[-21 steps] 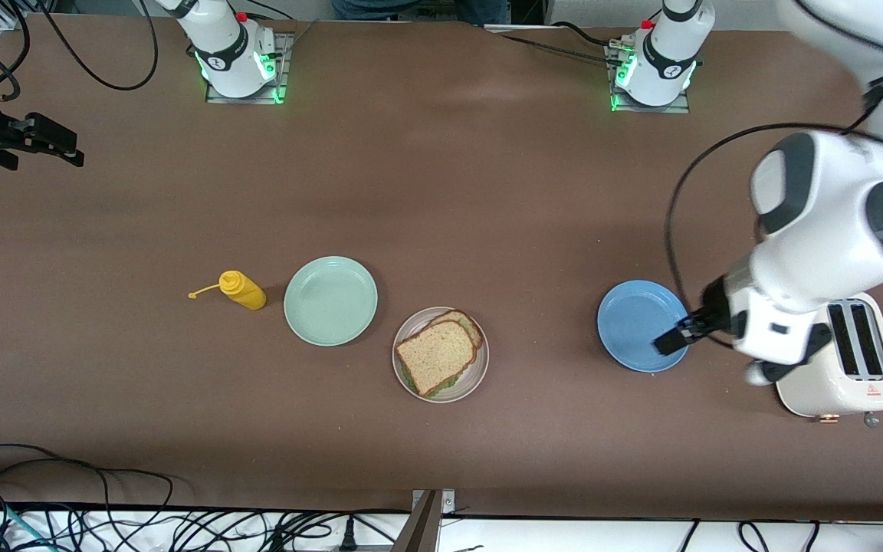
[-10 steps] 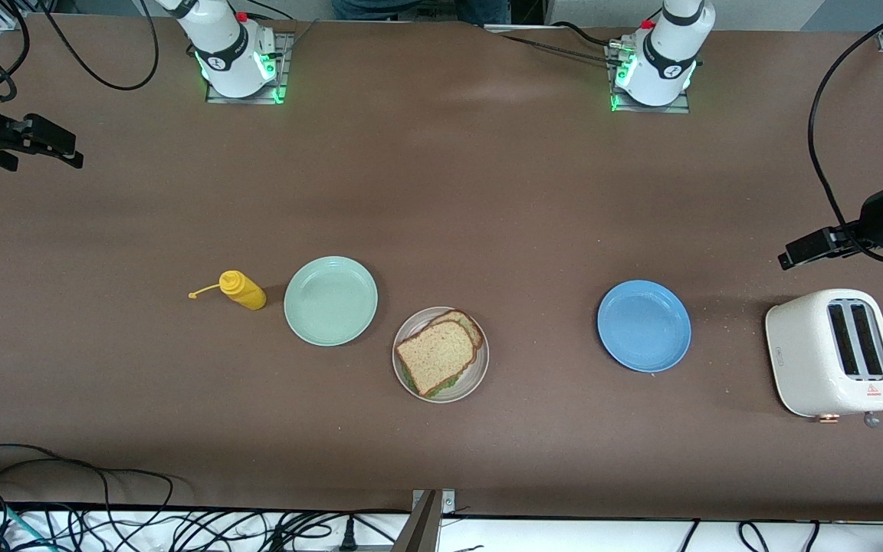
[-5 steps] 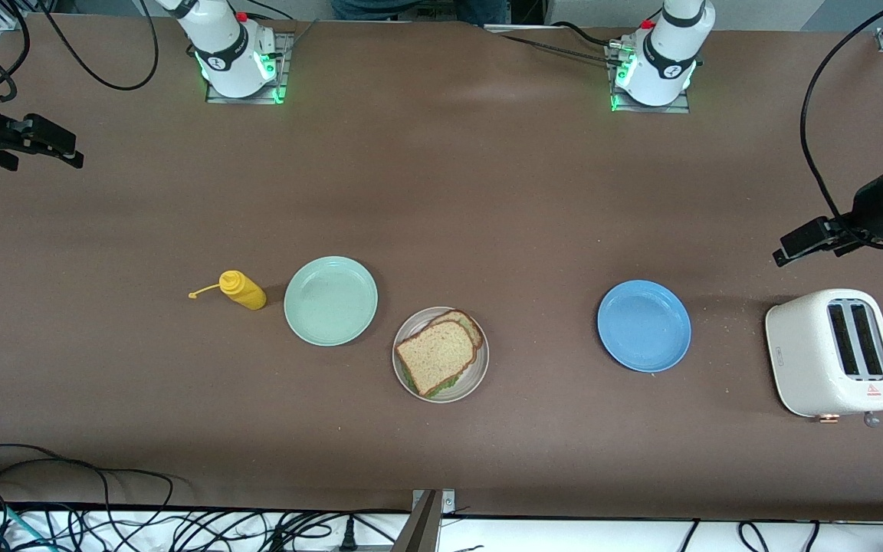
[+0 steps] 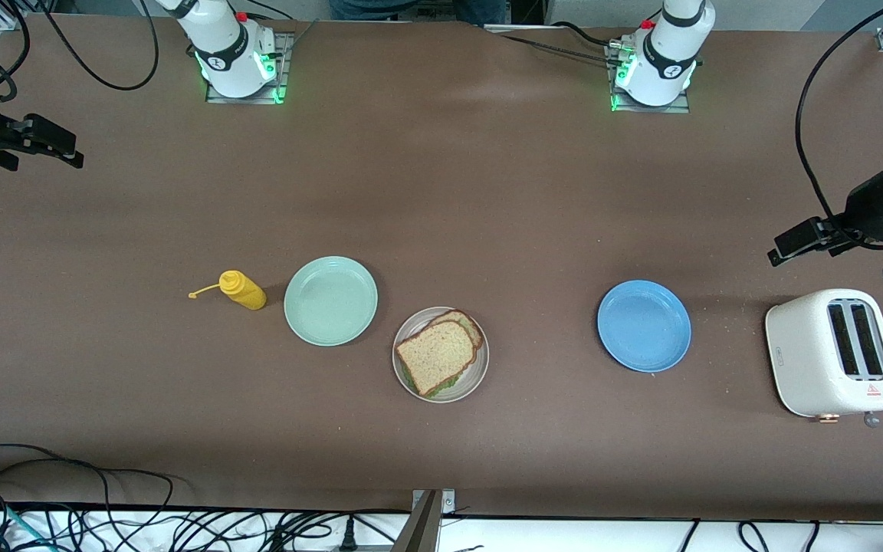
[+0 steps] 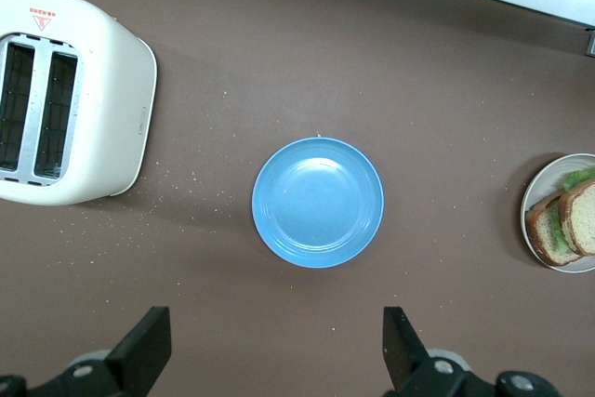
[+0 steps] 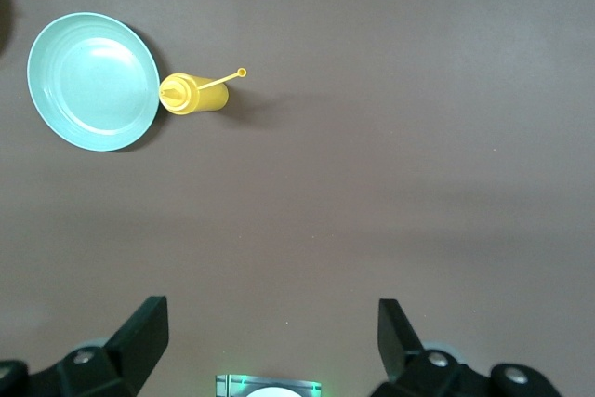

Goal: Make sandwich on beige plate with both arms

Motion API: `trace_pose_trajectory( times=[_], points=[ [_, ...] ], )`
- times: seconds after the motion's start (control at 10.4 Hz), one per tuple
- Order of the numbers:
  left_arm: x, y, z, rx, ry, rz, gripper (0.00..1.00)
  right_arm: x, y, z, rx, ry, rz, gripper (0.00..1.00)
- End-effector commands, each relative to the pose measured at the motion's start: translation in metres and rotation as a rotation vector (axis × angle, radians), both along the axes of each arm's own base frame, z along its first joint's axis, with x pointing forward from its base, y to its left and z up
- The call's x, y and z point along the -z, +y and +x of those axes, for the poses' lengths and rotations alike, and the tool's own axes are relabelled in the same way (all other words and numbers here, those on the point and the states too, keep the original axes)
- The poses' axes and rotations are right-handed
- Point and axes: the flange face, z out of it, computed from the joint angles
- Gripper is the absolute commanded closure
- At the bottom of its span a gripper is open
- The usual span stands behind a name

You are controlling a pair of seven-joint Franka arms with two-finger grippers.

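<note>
While both arms sit pulled back to the table ends, the sandwich (image 4: 438,356) is stacked on the beige plate (image 4: 474,377), mid-table, between the mint green plate (image 4: 330,300) and the blue plate (image 4: 644,326) and a bit nearer the front camera than either.

Hidden/cut off:
- Lettuce is only a green fringe under the top slice; the lower slice pokes out at one corner. In the left wrist view the sandwich (image 5: 563,219) and its plate are clipped by the frame edge.
- Left gripper (image 4: 782,251) is up in the air at the left arm's end of the table, over bare tabletop near the toaster (image 4: 832,353); most of that arm is out of frame. Left wrist view shows its fingers (image 5: 141,353) spread wide, holding nothing.
- Right gripper (image 4: 66,151) is at the right arm's end, arm body cropped. Right wrist view shows fingers (image 6: 139,336) spread wide too, nothing held.
- Both wrist views show finger tips only.

Writing:
- Toaster has a red warning triangle with red text below it near the slots, too small to read. A small mark on its side wall is also unreadable.
- Arm bases carry a round logo, illegible.

Yellow squeeze bottle (image 4: 241,290) stands upright just beside the mint plate, toward the right arm's end.
</note>
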Motion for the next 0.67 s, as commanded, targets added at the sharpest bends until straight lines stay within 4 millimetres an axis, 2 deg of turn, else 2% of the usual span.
trace_pose_trajectory(
  times=[0.0, 0.58],
  points=[
    [-0.002, 0.0058, -0.0001, 0.063, -0.019, 0.027, 0.0, -0.0044, 0.0025, -0.0035, 0.005, -0.003, 0.02, 0.0],
    [-0.0021, 0.0001, -0.0014, 0.078, -0.012, 0.026, 0.0, -0.0072, 0.004, -0.0033, -0.007, -0.008, 0.019, 0.0]
  ],
)
